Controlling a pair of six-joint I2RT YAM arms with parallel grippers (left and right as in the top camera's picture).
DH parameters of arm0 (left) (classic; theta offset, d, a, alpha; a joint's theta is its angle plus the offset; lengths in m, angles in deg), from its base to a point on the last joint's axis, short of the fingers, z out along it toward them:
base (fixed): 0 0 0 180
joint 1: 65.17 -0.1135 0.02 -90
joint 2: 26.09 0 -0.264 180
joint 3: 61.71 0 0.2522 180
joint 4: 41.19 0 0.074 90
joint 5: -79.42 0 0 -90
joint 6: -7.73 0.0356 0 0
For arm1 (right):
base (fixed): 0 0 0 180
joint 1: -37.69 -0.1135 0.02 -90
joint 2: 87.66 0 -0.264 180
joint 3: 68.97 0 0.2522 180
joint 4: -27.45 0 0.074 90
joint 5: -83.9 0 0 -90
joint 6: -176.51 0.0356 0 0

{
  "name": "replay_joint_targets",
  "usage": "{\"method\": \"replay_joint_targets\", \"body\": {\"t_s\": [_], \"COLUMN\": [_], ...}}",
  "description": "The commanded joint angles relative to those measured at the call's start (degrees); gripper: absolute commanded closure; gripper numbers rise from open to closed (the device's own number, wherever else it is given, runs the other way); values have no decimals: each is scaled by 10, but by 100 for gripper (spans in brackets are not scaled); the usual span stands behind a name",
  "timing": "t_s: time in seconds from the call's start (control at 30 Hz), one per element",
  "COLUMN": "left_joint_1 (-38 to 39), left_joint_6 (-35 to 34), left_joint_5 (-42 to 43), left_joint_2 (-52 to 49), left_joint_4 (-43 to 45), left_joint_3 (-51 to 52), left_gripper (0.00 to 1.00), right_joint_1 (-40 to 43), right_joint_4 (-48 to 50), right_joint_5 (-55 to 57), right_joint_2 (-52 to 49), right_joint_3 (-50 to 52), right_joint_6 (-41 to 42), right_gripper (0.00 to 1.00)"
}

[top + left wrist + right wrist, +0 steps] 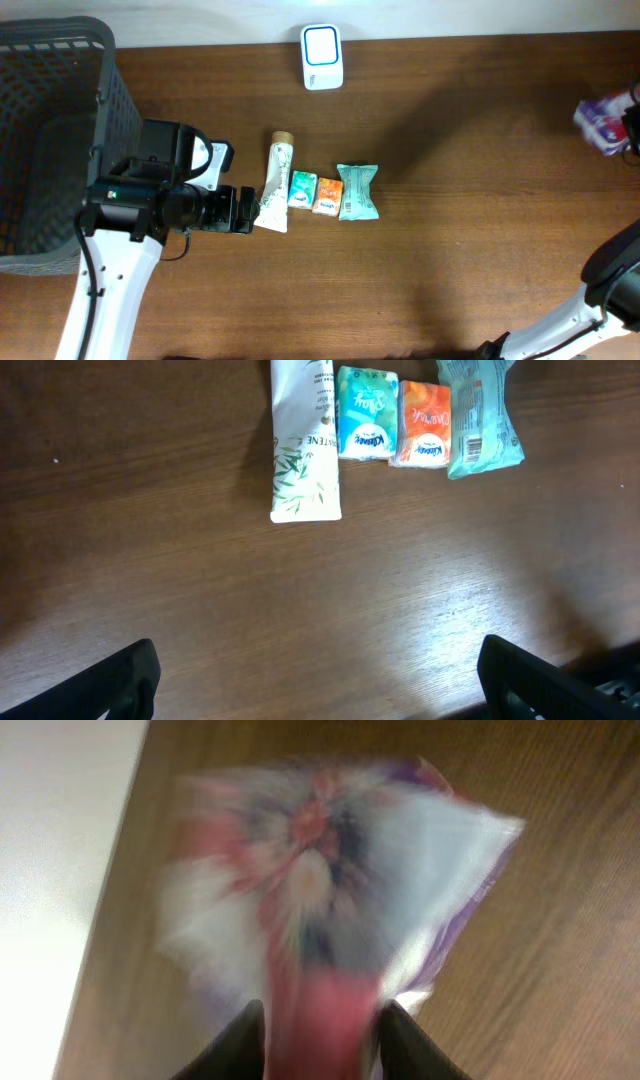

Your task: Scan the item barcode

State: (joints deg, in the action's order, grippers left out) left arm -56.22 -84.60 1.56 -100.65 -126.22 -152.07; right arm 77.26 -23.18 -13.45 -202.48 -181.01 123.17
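A white, pink and purple packet (330,870) hangs blurred between the fingers of my right gripper (322,1020), whose jaws stand parted at either side of it; the fingers and table look blurred too. Overhead, this packet (600,118) is at the far right edge by my right gripper (632,125). No barcode shows on it. A white scanner (322,56) lies at the table's back edge. My left gripper (245,210) is open wide and empty, just left of a white tube (275,185). In the left wrist view my left gripper (320,670) spans bare wood short of the tube (303,440).
Right of the tube lie a teal tissue pack (302,189), an orange pack (327,194) and a teal packet (357,192) in a row. A dark mesh basket (50,150) stands at the left edge of the wooden table (480,240).
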Motion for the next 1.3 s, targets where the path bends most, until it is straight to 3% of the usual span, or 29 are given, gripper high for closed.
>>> {"method": "replay_joint_targets", "body": {"t_s": [0.0,0.03,0.07,0.2,0.23,0.3,0.33,0.4,0.47,0.6,0.73,0.8,0.97,1.07,1.17,1.2,1.23,1.27], "left_joint_1": [2,2,2,2,2,2,2,1,1,2,2,2,2,2,2,2,2,2], "left_joint_6": [13,13,13,13,13,13,13,13,13,13,13,13,13,13,13,13,13,13], "left_joint_5": [0,0,0,0,0,0,0,0,0,0,0,0,0,0,0,0,0,0], "left_joint_2": [3,3,3,3,3,3,3,3,3,3,3,3,3,3,3,3,3,3], "left_joint_4": [1,1,1,1,1,1,1,1,1,1,1,1,1,1,1,1,1,1], "left_joint_3": [-1,-1,-1,-1,-1,-1,-1,-1,-1,-1,-1,-1,-1,-1,-1,-1,-1,-1], "left_gripper": [1,1,1,1,1,1,1,1,1,1,1,1,1,1,1,1,1,1], "right_joint_1": [6,6,6,6,6,-5,-26,-105,-188,-365,-444,-483,-504,-526,-536,-535,-535,-534], "right_joint_4": [1,-1,-3,-37,-37,-78,-126,-270,-318,-192,-88,-63,-59,-53,-33,-29,-27,-25], "right_joint_5": [5,5,4,-43,-98,-372,-427,-366,-260,-263,-271,-271,-276,-284,-284,-285,-286,-294], "right_joint_2": [-28,-34,-34,49,75,126,129,118,108,78,46,28,-19,-48,-56,-56,-56,-55], "right_joint_3": [13,13,12,12,12,12,12,15,39,179,228,230,231,231,231,231,231,230], "right_joint_6": [-9,-38,-62,-126,-140,-207,-248,-374,-382,-377,-283,-277,-271,-271,-271,-271,-271,-271], "right_gripper": [37,18,8,2,2,2,2,3,3,2,5,5,22,24,48,66,74,75]}}
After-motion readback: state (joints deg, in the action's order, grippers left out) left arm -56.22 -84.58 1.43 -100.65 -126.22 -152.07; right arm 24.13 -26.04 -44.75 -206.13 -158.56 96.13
